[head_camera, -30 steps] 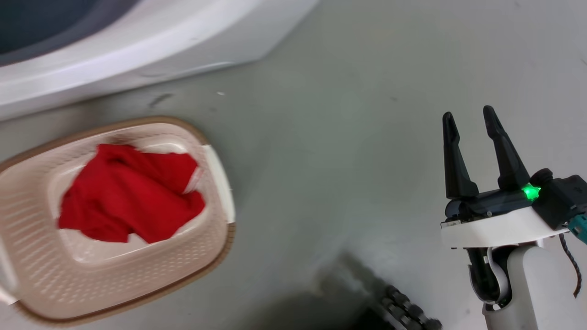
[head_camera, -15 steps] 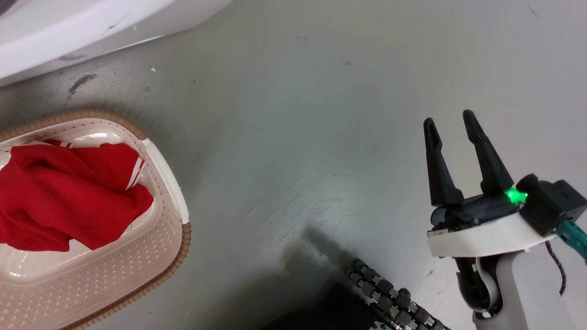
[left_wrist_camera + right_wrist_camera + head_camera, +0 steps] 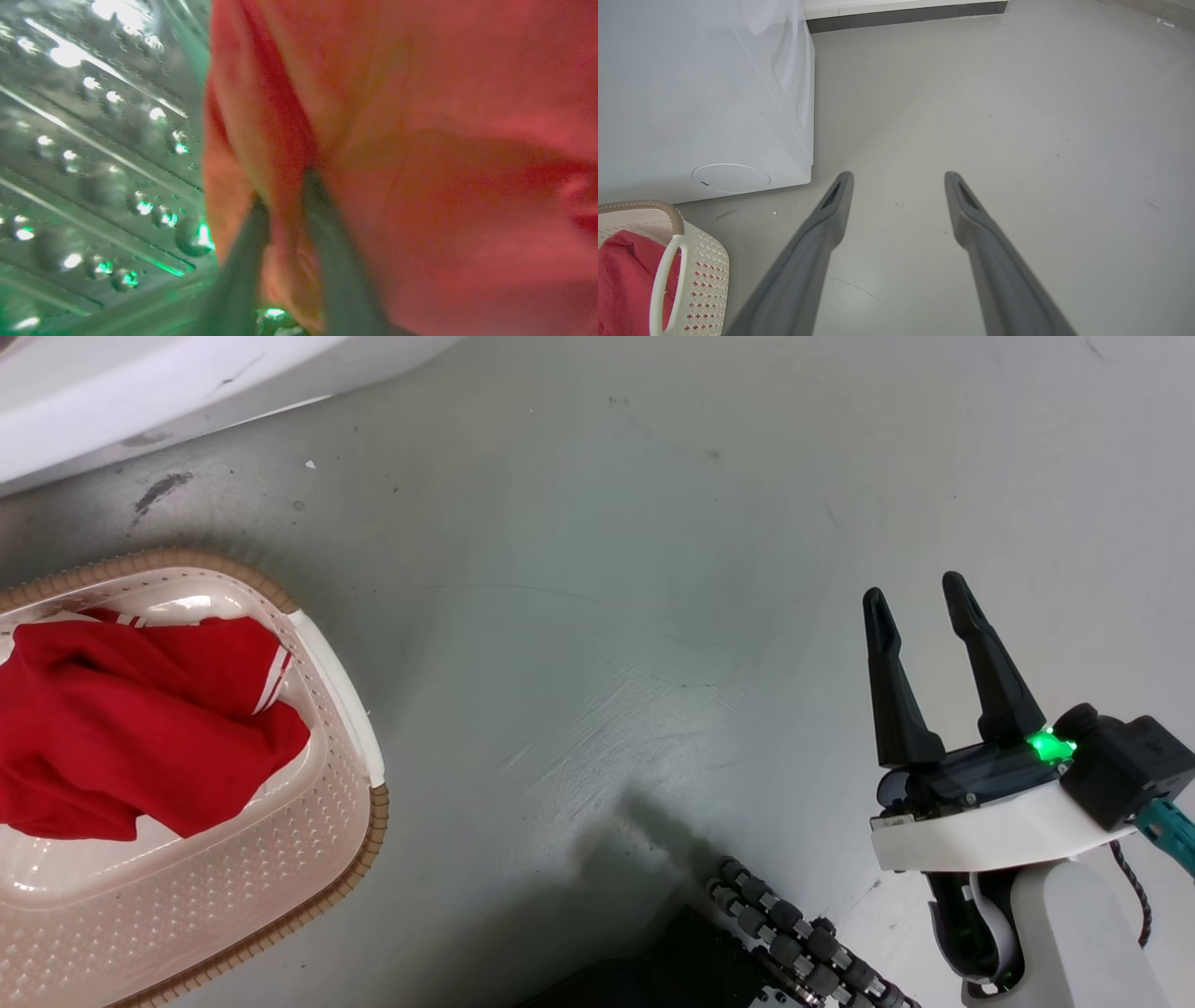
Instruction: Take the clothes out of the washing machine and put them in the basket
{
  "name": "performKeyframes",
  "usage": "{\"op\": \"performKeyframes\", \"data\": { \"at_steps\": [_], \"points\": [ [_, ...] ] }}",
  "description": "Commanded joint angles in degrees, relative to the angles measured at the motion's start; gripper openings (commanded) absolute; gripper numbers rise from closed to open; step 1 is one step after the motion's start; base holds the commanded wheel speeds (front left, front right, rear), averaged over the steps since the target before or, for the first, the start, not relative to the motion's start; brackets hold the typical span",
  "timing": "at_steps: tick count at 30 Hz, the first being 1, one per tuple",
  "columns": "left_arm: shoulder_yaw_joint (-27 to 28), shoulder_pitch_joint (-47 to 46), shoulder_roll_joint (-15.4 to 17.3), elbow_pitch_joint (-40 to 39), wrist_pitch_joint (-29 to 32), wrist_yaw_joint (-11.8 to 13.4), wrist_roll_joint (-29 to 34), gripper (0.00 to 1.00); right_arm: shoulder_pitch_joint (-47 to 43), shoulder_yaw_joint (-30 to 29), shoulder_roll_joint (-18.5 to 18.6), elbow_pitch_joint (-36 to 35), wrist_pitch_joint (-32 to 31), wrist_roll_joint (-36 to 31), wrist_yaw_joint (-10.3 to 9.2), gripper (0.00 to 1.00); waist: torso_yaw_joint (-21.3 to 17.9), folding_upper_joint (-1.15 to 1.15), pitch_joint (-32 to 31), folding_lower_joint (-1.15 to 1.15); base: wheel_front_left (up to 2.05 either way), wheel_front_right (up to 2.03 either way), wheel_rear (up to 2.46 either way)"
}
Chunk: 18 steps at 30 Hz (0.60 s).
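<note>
Clothes split two ways. striped red garment (image 3: 131,728) lies bunched in basket (image 3: 308,859), white-striped trim toward the white handle. The basket stands on floor (image 3: 607,569) at lower left of head view, near washing machine (image 3: 112,401).

The basket and its garment are in the same spot in the picture as half a second ago. A second ago the basket was further right and more of the washing machine showed. The whole picture shifted, so that was a camera move, not the things.

right tool (image 3: 913,590) is at lower right of head view, fingers spread with nothing between them, over bare floor well apart from the basket. It sits slightly lower in the picture than half a second ago. Right wrist view shows the same spread fingers, with the washing machine's side and a basket corner off to that view's left.

left tool (image 3: 285,185) is inside steel drum (image 3: 93,140), fingers pressed nearly together and pinching a fold of second red garment (image 3: 420,140), close up to the camera. That view is blurry, so cannot tell if the cloth is clear of the drum wall.
</note>
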<state>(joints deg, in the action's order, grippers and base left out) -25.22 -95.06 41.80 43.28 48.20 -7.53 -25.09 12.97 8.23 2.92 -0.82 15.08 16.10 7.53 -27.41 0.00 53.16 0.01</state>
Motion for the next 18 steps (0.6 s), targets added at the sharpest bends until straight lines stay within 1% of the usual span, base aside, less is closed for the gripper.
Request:
{"op": "performKeyframes", "data": {
  "at_steps": [1,5,6,7,9,10,13,15,16,17,18],
  "points": [
    [-0.2,-1.0,1.2,0.8,-1.2,0.2,0.2,0.0,0.7,0.0,-0.1,-0.3,0.1,0.3,-0.08,1.0,0.0,0.0,0.1,-0.01,0.0,0.0,0.0],
    [-1.2,-1.5,1.5,1.7,-3.1,0.2,-0.1,0.0,1.3,-0.2,-0.1,-0.7,0.1,0.5,-0.08,1.0,0.1,0.0,0.0,-0.01,0.0,0.0,0.0],
    [-1.6,-1.6,1.9,1.8,-3.7,0.2,-0.3,0.0,1.4,-0.1,-0.1,-0.8,0.1,0.6,-0.08,1.0,0.1,0.0,-0.1,-0.01,0.0,0.0,0.0],
    [-3.3,-1.3,3.4,2.0,-6.9,0.2,-2.0,0.0,2.1,0.5,-0.1,-0.9,0.1,0.0,-0.08,1.0,0.1,0.0,-0.7,-0.01,0.0,0.0,0.0],
    [-3.8,-1.2,3.7,1.9,-7.7,0.2,-2.6,0.0,2.5,0.6,-0.1,-0.9,0.1,-0.2,-0.08,1.0,0.1,0.0,-0.9,-0.01,0.0,0.0,0.0],
    [-4.7,0.0,3.5,1.8,-9.8,0.2,-4.1,0.0,2.9,-0.1,-0.1,-0.8,0.1,-0.8,-0.08,1.0,0.8,0.0,-1.8,-0.01,0.0,0.0,0.0],
    [-6.1,1.5,3.1,2.0,-13.4,0.2,-6.1,0.0,3.4,-1.4,-0.1,-0.6,0.1,-2.2,-0.08,1.0,2.4,0.0,-3.4,-0.01,0.0,0.0,0.0],
    [-6.6,2.8,2.6,2.3,-16.9,0.2,-7.5,0.0,3.8,-2.4,-0.1,-0.4,0.1,-3.2,-0.08,1.0,3.6,0.0,-4.8,-0.01,0.0,0.0,0.0],
    [-6.6,2.8,2.6,2.3,-16.9,0.2,-7.5,0.0,3.8,-2.4,-0.1,-0.4,0.1,-3.2,-0.08,1.0,3.6,0.0,-4.8,-0.01,0.0,0.0,0.0],
    [-7.2,4.4,2.2,2.6,-19.8,0.2,-8.9,0.0,3.8,-3.3,-0.1,-0.5,0.1,-3.7,-0.08,1.0,4.6,0.0,-6.1,-0.01,0.0,0.0,0.0],
    [-7.2,4.4,2.2,2.6,-19.8,0.2,-8.9,0.0,3.8,-3.3,-0.1,-0.5,0.1,-3.7,-0.08,1.0,4.6,0.0,-6.1,-0.01,0.0,0.0,0.0]
  ]
}}
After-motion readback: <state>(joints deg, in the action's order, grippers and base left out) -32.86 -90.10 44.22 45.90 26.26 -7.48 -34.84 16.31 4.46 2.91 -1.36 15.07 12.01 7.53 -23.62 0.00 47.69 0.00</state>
